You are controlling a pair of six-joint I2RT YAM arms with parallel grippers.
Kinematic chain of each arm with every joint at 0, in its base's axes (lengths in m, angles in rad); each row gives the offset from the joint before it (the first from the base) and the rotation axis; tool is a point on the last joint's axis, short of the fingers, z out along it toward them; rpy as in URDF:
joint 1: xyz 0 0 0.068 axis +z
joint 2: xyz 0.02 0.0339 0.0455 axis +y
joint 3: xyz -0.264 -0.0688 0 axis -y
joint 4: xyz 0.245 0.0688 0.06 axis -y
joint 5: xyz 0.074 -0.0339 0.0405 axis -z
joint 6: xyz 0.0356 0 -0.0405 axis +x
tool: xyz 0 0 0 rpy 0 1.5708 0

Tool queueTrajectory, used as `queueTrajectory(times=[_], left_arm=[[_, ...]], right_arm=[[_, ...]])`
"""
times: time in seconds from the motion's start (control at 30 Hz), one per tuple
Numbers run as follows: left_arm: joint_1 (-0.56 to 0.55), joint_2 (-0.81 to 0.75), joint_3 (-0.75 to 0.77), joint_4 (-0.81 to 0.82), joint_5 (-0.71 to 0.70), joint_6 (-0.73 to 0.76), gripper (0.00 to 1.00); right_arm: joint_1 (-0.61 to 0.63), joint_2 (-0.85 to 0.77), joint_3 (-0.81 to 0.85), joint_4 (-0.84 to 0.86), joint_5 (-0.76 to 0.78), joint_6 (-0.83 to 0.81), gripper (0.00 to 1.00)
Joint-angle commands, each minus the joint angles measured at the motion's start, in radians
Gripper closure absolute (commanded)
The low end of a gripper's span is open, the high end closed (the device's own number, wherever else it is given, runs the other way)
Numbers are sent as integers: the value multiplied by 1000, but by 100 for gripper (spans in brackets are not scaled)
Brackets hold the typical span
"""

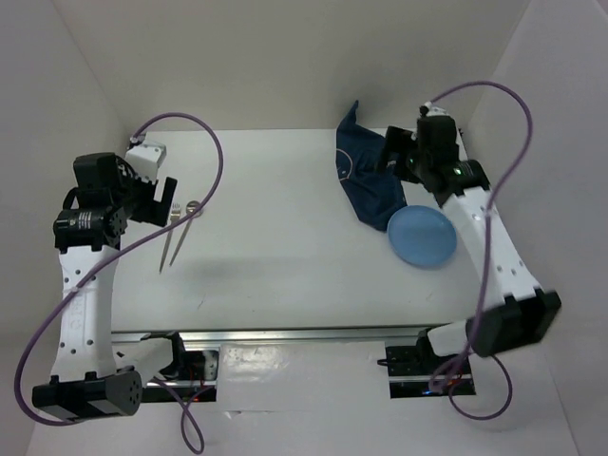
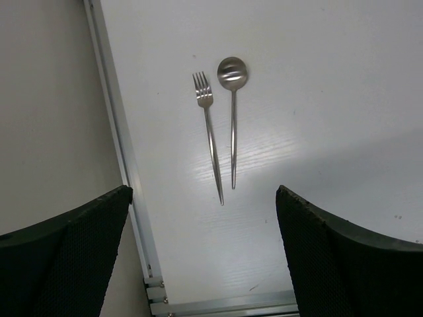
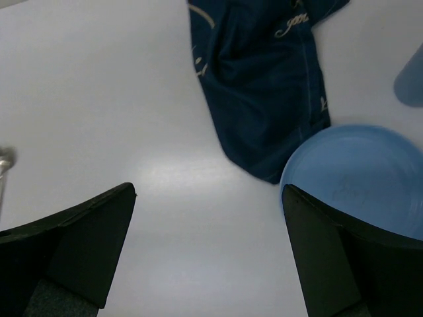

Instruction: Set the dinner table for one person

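The white dinner table carries a steel fork and spoon lying side by side near its left rail; they also show in the top view. My left gripper hovers well above them, open and empty, as its wrist view shows. A crumpled navy placemat lies at the back right, and a blue plate touches its near edge. My right gripper hangs above the placemat, open and empty. The placemat and the plate lie ahead of it.
A pale blue object, cut off at the right edge of the right wrist view, stands beyond the plate. Aluminium rails run along the table's near edge and left edge. White walls enclose the table on three sides.
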Motion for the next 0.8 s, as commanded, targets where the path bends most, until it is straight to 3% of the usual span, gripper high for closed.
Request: queueTrajectory(times=[0.0, 0.07, 0.27, 0.47, 0.6, 0.63, 0.67, 0.73, 0.77], left_arm=[[-11, 30, -14, 93, 64, 20, 4], [-11, 51, -14, 116, 64, 20, 4], [-11, 142, -14, 142, 50, 57, 4], [-30, 225, -40, 186, 16, 48, 4], [-42, 264, -51, 219, 7, 0, 4], [-53, 273, -51, 219, 7, -11, 4], [-53, 273, -51, 228, 7, -20, 4], [-53, 284, -51, 228, 7, -44, 4], [-62, 284, -51, 239, 22, -58, 4]], right_arm=[[4, 217, 124, 114, 173, -60, 0], [-43, 396, 172, 157, 172, -46, 0], [-106, 902, 511, 99, -110, 27, 0], [-42, 1157, 729, 164, -139, 3, 8], [-13, 1199, 719, 205, -152, -31, 36], [5, 1199, 699, 205, -152, -42, 60], [19, 1179, 676, 205, -152, -80, 74], [85, 1130, 604, 260, -126, -130, 97], [116, 1069, 514, 304, -83, -193, 100]])
